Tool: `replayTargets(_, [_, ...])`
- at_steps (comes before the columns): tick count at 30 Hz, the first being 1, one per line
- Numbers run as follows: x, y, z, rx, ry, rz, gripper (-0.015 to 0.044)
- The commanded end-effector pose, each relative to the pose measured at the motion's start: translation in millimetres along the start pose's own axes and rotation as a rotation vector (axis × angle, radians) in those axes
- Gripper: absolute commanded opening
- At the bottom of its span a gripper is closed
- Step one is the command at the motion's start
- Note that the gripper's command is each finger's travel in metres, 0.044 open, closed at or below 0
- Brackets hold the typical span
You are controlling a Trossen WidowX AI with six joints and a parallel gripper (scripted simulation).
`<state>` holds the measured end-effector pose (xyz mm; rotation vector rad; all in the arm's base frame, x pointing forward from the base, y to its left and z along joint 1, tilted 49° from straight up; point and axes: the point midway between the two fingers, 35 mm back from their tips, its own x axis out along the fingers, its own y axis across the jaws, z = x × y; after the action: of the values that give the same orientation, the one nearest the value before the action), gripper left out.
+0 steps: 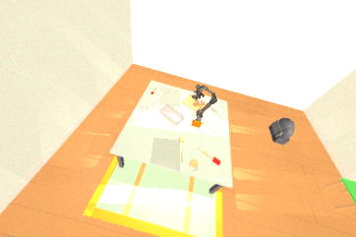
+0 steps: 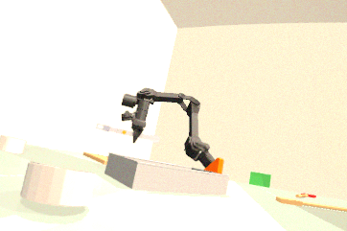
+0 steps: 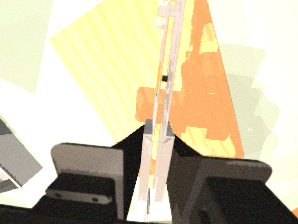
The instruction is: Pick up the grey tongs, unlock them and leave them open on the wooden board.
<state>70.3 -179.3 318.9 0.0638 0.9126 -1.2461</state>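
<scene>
Grey tongs (image 3: 162,95) — two slim, pale arms lying close and nearly parallel, only a narrow slit between them, so not spread open. Clamped near one end between the gripper's (image 3: 159,150) fingers, reaching away over the wooden board (image 3: 105,65). In the exterior view held aloft, roughly level above the table — clear of the grey roasting tin (image 2: 163,176).

The claw (image 2: 136,137) is hanging well above the worktop (image 1: 143,139), gripping the grey tongs (image 3: 165,100), with open air all round it. Below it the wooden board (image 3: 115,70) is lying with an orange item on it. The roasting tin (image 3: 15,155) is sitting off at nine o'clock.
</scene>
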Motion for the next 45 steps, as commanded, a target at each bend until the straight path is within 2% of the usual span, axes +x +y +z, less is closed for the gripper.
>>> replayTargets(1, [5.2, 0.3, 0.7, -0.004, 0.002, 0.003, -0.0150])
replayTargets(43, [57.9, -13.3, -1.8, -0.012, 0.022, -0.010, -0.0150])
replayTargets(45, [57.4, -13.4, -2.4, -0.007, 0.026, -0.013, -0.0097])
